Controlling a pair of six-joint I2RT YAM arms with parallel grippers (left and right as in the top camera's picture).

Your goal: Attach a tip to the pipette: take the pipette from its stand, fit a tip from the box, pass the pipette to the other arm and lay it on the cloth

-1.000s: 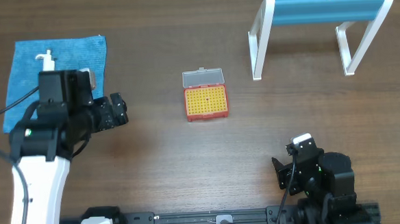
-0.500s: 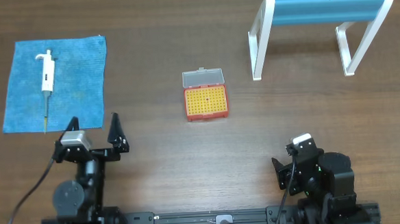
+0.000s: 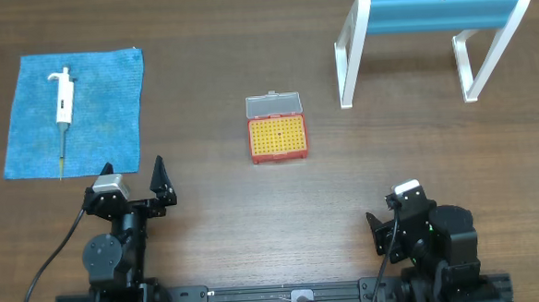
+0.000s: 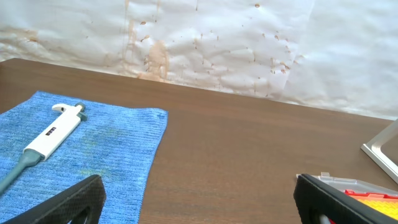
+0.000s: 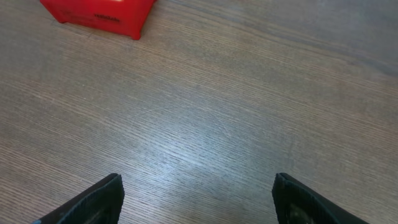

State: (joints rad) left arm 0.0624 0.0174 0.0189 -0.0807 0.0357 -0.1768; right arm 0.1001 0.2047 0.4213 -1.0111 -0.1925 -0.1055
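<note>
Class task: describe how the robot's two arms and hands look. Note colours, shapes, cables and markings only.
Both arms are black with rounded joints. The left arm has a black cable curving off its side; the right arm shows small green lights. Each carries a white block by its hand. The left hand and right hand each have two black, tapering fingers.

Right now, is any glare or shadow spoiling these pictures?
Right wrist view: a pale sheen of reflected light lies across the brown wooden table. Top view: even light, no hard shadow around the white-legged stand with a blue bar. Left wrist view: the white pipette on the blue cloth is evenly lit, without glare.
</note>
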